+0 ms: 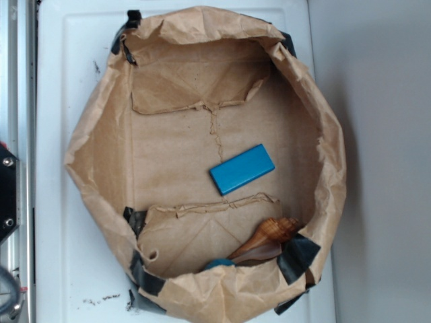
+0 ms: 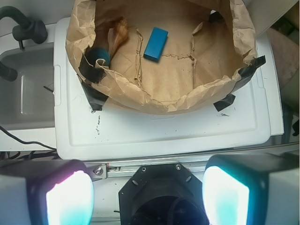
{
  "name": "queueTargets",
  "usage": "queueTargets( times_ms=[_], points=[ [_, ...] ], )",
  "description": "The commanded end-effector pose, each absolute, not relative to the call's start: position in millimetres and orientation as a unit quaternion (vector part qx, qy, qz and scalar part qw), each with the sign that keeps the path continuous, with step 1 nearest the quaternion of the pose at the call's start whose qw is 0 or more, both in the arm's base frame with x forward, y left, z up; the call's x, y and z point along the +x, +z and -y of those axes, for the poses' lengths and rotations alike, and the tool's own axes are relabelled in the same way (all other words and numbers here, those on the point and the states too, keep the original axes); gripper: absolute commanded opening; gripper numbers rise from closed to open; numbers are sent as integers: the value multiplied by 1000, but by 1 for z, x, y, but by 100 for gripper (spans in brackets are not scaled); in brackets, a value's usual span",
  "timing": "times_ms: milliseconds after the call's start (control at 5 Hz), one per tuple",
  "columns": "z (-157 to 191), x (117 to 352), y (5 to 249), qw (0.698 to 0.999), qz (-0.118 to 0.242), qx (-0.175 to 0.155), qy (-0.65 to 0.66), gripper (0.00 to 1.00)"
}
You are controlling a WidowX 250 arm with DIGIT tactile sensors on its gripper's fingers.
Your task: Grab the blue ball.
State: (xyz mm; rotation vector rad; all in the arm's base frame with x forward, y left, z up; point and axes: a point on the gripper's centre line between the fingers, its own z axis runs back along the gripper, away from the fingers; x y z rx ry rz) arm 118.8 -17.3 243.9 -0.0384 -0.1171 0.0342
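The blue ball (image 1: 219, 264) is small and teal-blue. It lies low in the brown paper bag (image 1: 101, 155), half hidden behind the bag's near rim, right beside the brown striped seashell. In the wrist view the ball (image 2: 99, 54) sits at the bag's left inner corner. My gripper (image 2: 147, 197) is open and empty, its two pale fingers (image 2: 70, 199) wide apart at the bottom of the wrist view. It is well outside the bag, over the robot's black base. It does not show in the exterior view.
A flat blue rectangular block (image 1: 242, 169) lies in the middle of the bag floor. The bag stands on a white plastic lid (image 2: 159, 129), held with black tape (image 1: 300, 256). A grey sink (image 2: 26, 93) with a dark pipe is at the wrist view's left.
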Motion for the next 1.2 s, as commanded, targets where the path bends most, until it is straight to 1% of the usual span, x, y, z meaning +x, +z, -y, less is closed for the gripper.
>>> queueTargets(
  times_ms=[0,200,400,600,1000],
  points=[
    [17,119,244,998,58,-19,17,100],
    [11,169,246,997,53,-25,41,100],
    [3,215,246,998,60,-14,25,100],
    [0,242,248,996,85,6,-33,100],
    [0,242,248,996,85,6,-33,100]
  ],
)
